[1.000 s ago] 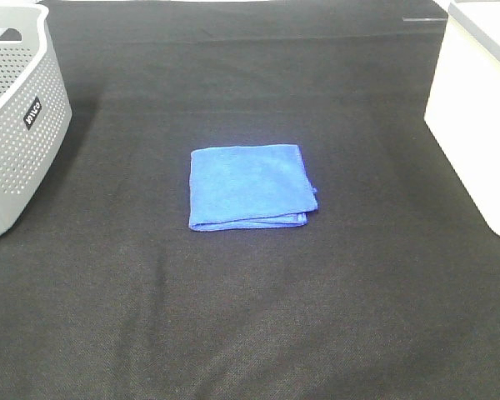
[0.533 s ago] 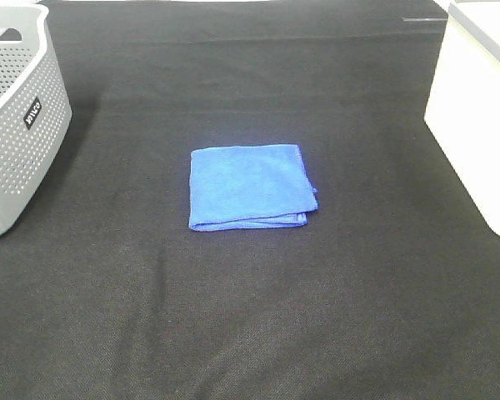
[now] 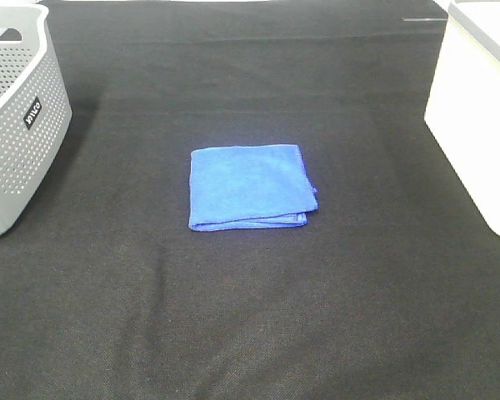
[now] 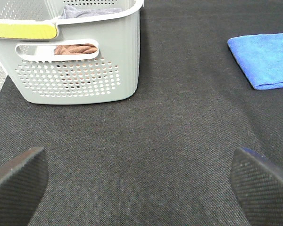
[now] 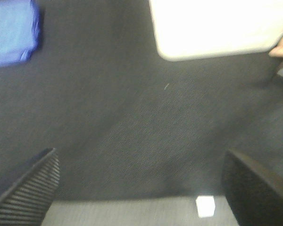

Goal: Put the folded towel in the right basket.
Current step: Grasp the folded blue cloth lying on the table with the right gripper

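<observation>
Nothing is done yet: the folded towel (image 3: 250,186) is lying flat mid-table (image 3: 233,333), well apart from the white right basket (image 3: 475,117), while the left gripper (image 4: 141,178) and right gripper (image 5: 141,181) are hanging wide open and empty, leaving grasp, carry and drop.

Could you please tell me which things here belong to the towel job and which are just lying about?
For the job: the folded blue towel; the white basket on the right.
Just lying about: the grey basket on the left; the brown cloth inside it; the black mat under everything.
</observation>
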`<state>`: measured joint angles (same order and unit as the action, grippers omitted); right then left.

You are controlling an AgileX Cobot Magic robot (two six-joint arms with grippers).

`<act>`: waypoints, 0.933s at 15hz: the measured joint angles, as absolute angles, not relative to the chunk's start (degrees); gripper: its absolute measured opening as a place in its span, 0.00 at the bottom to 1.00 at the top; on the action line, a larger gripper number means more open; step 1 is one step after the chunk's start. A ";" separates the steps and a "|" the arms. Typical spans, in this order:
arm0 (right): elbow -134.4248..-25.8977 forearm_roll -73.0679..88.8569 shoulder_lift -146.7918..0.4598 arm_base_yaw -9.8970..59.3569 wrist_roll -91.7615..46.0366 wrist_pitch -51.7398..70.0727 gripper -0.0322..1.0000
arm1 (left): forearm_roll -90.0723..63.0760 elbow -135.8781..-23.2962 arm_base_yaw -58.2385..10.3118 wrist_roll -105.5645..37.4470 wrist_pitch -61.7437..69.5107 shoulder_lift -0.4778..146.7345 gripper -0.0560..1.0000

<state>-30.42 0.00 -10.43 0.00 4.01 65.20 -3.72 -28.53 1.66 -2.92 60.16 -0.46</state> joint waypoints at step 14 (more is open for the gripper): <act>-71.68 24.64 -76.95 7.16 -0.74 64.92 0.91 | -3.72 -28.53 1.66 -2.92 60.16 -0.46 0.97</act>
<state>-71.68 24.64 -76.95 7.16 -0.74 64.92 -3.72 -28.53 1.66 -2.92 60.16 -0.46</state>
